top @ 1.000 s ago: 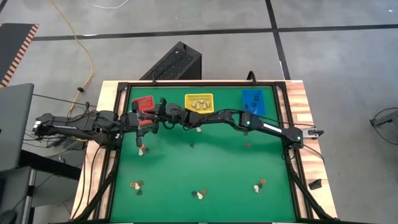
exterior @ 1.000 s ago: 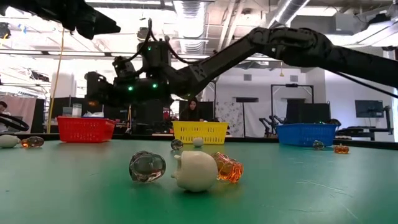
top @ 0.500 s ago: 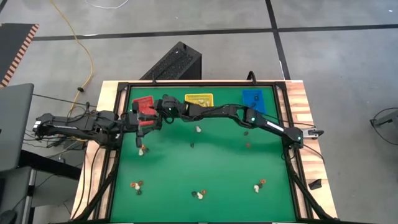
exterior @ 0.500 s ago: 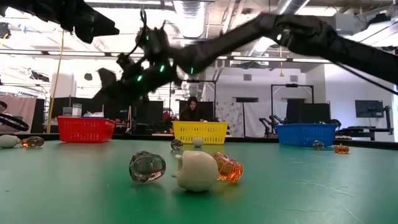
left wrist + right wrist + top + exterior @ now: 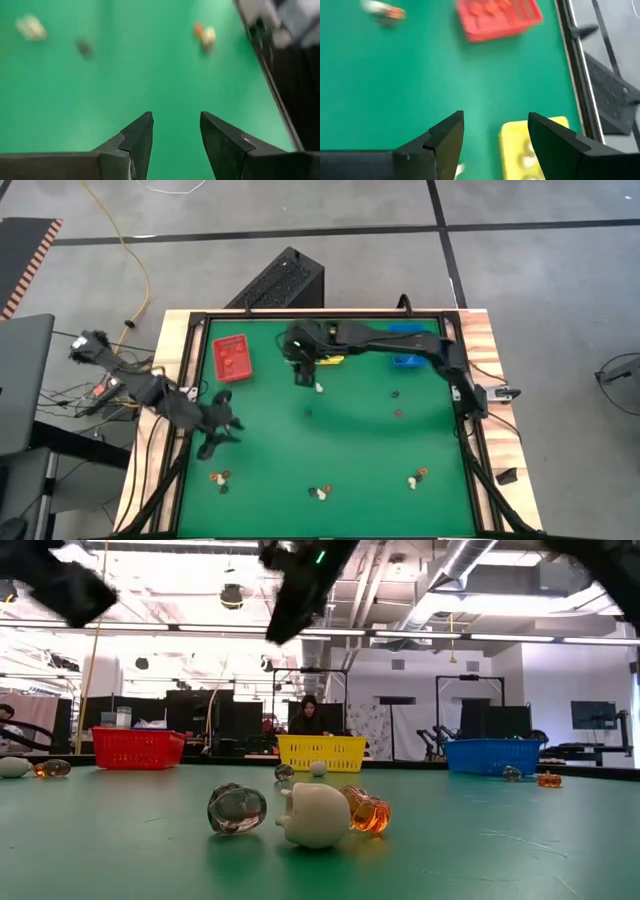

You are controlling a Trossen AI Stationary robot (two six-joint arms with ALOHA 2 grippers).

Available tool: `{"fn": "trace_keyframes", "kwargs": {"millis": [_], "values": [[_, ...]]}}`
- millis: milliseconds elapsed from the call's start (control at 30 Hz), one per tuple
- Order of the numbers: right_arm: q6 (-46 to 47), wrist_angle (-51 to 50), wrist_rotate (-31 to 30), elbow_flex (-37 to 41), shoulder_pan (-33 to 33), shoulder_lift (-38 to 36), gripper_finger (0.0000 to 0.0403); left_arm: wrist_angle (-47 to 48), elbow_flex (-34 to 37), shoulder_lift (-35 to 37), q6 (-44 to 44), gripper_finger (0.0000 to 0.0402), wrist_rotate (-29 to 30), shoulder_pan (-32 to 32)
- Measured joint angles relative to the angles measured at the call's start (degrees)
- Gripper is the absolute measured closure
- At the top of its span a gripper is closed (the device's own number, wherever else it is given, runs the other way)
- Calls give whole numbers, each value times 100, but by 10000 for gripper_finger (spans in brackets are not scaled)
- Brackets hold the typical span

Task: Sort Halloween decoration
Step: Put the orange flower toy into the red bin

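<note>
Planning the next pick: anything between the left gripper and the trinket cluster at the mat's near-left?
Nothing visible. The left gripper, open and empty, hangs above bare mat just short of the cluster; only green surface lies between them.

A grey concrete floor [image 5: 540, 290] with dark seams surrounds the green surface [image 5: 330, 450], and a yellow cable [image 5: 135, 255] trails across it. Beyond the surface lies a workshop with white walls [image 5: 560, 690], exposed ceiling ducts [image 5: 300, 560] and a seated person [image 5: 308, 716].
</note>
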State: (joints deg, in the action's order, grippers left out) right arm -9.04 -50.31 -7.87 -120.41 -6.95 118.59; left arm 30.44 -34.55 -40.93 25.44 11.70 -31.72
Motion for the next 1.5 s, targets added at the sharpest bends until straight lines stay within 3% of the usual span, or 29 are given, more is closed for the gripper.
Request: {"fn": "trace_keyframes", "kwargs": {"millis": [100,300,467,600,833,1333,1500], "values": [[140,460,-79,1039,381,-828,154,452,-252,-739,1155,248,1,-754],[478,2759,-1254,3669,1294,-2522,154,719,-689,-2217,2366,248,-52,-1912],[860,4370,-2027,5459,2029,-3580,154,775,-912,-3236,2870,249,-462,-2389],[947,5150,-2653,6306,2386,-4141,154,971,-975,-3708,3175,249,-797,-2493],[1102,5240,-2862,6616,2558,-4638,154,852,-940,-3939,3366,249,-811,-2614],[1104,5295,-2847,6619,2644,-4632,154,708,-754,-4382,3227,249,-828,-2649],[1104,5294,-2847,6619,2644,-4632,154,788,-754,-4382,3187,279,-830,-2648]]}}
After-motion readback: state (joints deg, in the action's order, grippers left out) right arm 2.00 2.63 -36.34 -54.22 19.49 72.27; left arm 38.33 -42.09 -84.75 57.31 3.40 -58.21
